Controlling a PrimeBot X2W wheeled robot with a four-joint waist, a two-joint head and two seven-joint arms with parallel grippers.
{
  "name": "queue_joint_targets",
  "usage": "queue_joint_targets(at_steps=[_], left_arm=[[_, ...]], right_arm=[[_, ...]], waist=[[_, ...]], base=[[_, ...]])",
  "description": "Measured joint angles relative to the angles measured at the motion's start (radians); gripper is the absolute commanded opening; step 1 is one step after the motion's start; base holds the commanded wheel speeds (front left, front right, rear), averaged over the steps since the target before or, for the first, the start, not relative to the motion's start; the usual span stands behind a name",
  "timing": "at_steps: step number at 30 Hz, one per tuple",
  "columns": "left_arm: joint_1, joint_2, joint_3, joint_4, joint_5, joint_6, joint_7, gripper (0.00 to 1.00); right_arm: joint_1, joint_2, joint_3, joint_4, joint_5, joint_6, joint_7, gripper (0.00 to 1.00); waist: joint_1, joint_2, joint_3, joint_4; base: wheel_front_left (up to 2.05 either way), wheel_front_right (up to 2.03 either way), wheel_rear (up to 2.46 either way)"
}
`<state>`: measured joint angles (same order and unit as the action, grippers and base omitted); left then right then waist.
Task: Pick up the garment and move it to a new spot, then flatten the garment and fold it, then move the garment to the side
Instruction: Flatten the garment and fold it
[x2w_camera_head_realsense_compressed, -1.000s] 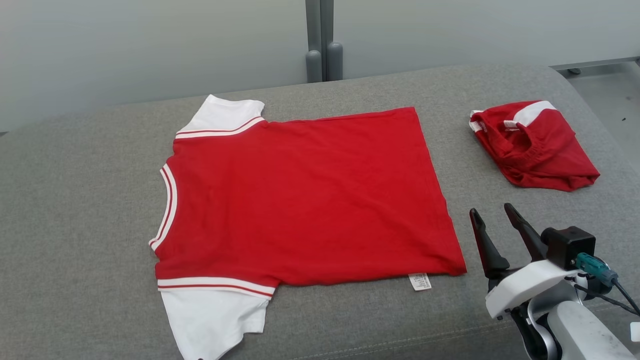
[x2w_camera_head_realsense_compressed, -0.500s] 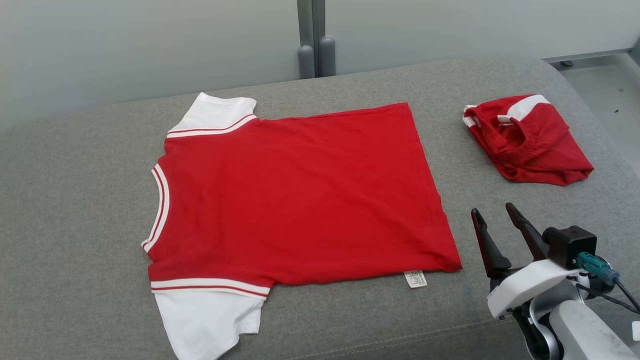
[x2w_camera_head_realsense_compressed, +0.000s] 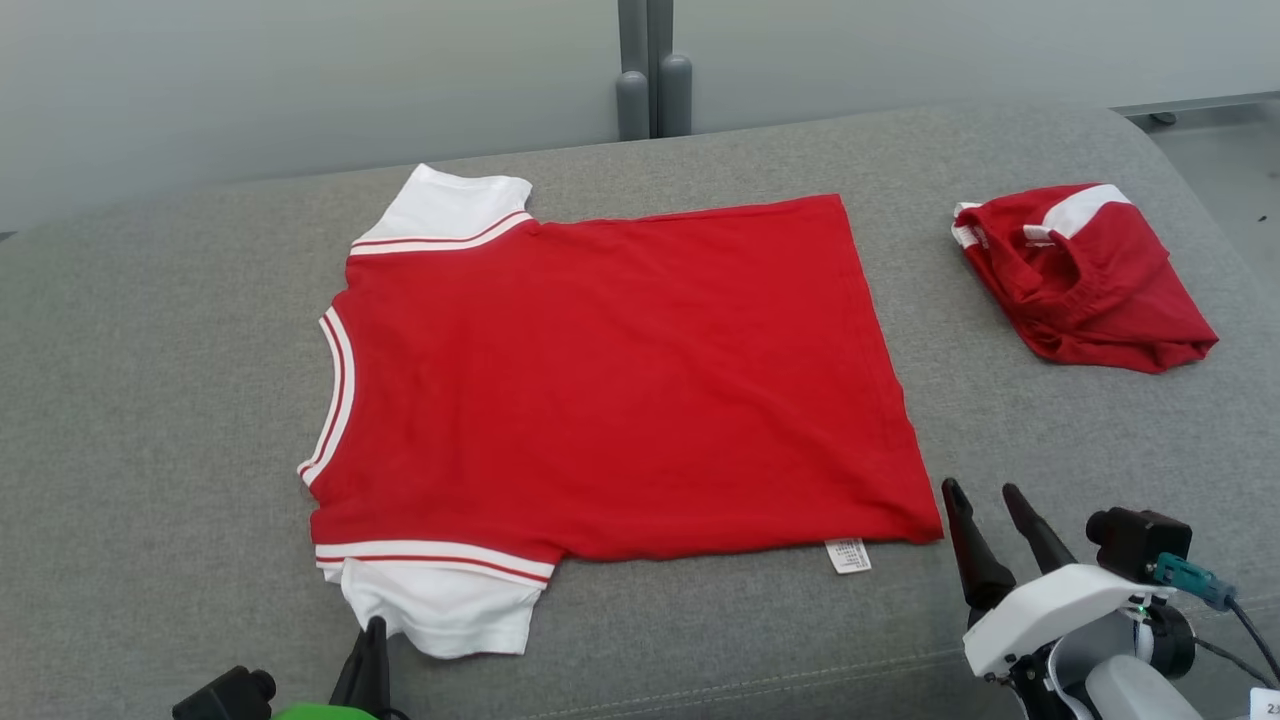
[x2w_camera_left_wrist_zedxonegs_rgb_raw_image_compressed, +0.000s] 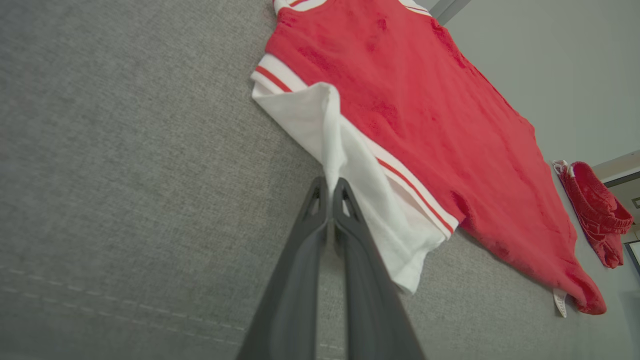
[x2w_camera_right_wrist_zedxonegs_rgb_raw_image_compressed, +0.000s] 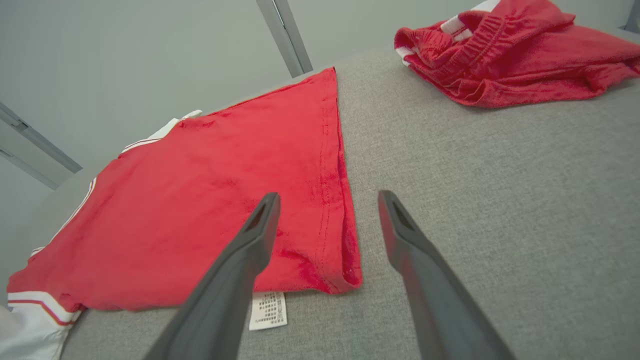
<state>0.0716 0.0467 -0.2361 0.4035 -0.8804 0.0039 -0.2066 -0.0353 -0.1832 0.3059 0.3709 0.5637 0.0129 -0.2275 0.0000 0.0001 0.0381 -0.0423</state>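
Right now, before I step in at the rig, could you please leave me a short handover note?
Left gripper: shut on the near white sleeve, its edge raised off the grey cushion.
Right gripper: open, empty, hovering by the red shirt's near hem corner and label.
Shirt lies spread flat mid-cushion; red shorts sit bunched at the right, apart.
Done: placing and flattening, it seems.
Left: fold sleeves and body, then move the shirt aside.
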Motion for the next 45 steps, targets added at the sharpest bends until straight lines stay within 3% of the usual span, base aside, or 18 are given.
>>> queue_joint_targets(at_steps=[15,34,36,38,41,42,45], left_arm=[[-0.027,0.000,-0.005,-0.143,0.026,-0.022,-0.024,0.00],[-0.028,0.004,-0.016,-0.203,0.040,-0.009,-0.023,0.00],[-0.027,0.005,-0.015,-0.207,0.040,-0.008,-0.023,0.00],[-0.025,0.007,-0.015,-0.212,0.040,-0.002,-0.021,0.00],[-0.024,0.009,-0.016,-0.219,0.040,-0.001,-0.014,0.00],[-0.023,0.009,-0.017,-0.221,0.041,0.001,-0.014,0.00],[-0.017,0.009,-0.017,-0.229,0.041,0.002,-0.014,0.00]], right_arm=[[0.024,0.088,-0.064,0.133,0.168,0.039,0.058,1.00],[-0.075,0.084,-0.069,0.289,0.186,0.071,0.070,1.00],[-0.084,0.086,-0.066,0.303,0.187,0.075,0.070,0.90],[-0.089,0.087,-0.067,0.314,0.196,0.075,0.070,0.50],[-0.097,0.087,-0.062,0.332,0.196,0.084,0.070,0.22],[-0.098,0.088,-0.058,0.336,0.196,0.084,0.070,0.04],[-0.100,0.091,-0.048,0.340,0.196,0.090,0.063,0.00]], waist=[[0.0000,0.0000,0.034,0.058],[0.0000,0.0000,0.058,0.081],[0.0000,0.0000,0.057,0.080],[0.0000,0.0000,0.056,0.080],[0.0000,0.0000,0.054,0.078],[0.0000,0.0000,0.053,0.078],[0.0000,0.0000,0.049,0.075]], base=[[0.00,0.00,0.00],[0.00,0.00,0.00],[0.00,0.00,0.00],[0.00,0.00,0.00],[0.00,0.00,0.00],[0.00,0.00,0.00],[0.00,0.00,0.00]])
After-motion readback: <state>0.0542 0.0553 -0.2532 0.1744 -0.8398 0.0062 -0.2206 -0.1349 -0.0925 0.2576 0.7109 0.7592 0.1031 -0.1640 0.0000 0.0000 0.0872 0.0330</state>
